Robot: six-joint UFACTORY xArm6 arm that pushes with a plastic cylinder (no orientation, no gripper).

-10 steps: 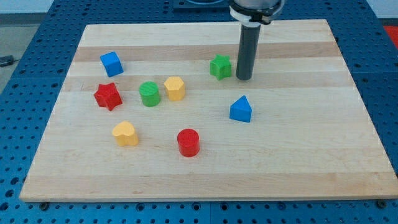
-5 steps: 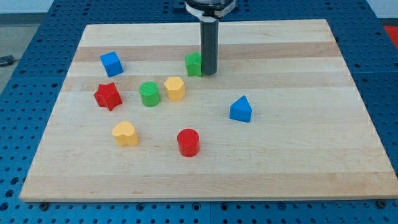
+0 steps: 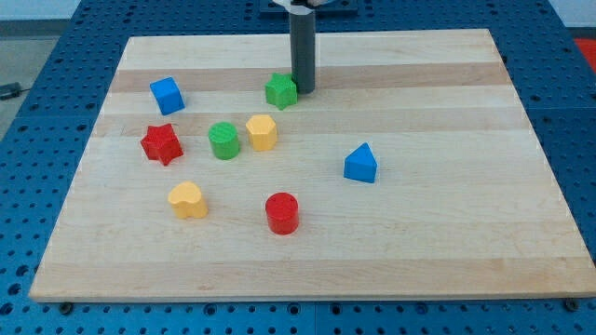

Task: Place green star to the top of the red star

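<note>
My arm is coming down from the view's top as a straight dark rod, standing upright. My tip [image 3: 304, 89] is resting low on the board, up near 12 o'clock and a little toward the view's left of the middle. The top part of my arm is going out of the picture, so only the rod is showing.

Pretty clearly a robotics lab bench, not anyone's home or kitchen. The giveaway is the blue metal table [image 3: 568, 56] with its regular grid of holes, the kind you bolt rigs onto. A pale wooden board [image 3: 447, 233] sits flat on top as a work surface, scattered with small bright plastic blocks like a blue cube [image 3: 167, 95] and a red cylinder [image 3: 281, 213]. Very much a test setup.
</note>
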